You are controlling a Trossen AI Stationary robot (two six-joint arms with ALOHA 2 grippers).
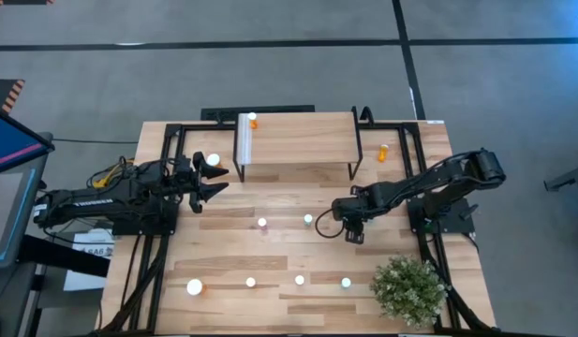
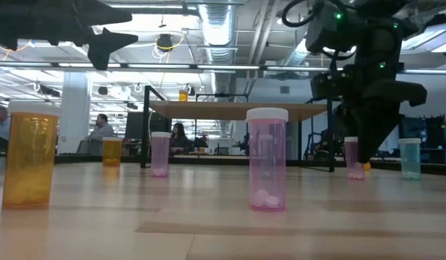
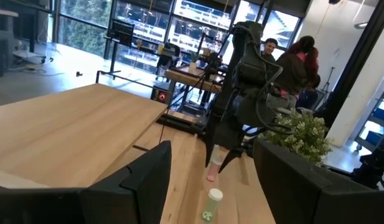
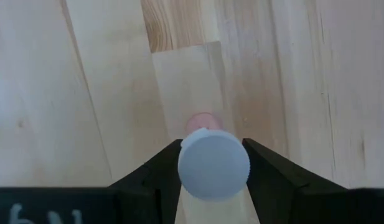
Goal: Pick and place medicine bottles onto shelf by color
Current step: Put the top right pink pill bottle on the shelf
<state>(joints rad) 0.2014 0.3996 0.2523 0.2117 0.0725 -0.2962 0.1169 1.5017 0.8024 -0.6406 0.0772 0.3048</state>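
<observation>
On wooden tabletop [image 1: 270,253], right gripper [image 4: 213,163] straddles an upright pink bottle [image 4: 213,163], fingers touching its white cap.

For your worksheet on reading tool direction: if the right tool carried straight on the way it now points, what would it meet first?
The right tool points straight down, its fingers on either side of a pink bottle's white cap. Below that lies only the wooden table. Whether the fingers already touch the cap is unclear.

Ten bottles [image 1: 262,223], one shelf [image 1: 298,139], one plant [image 1: 408,288]
</observation>
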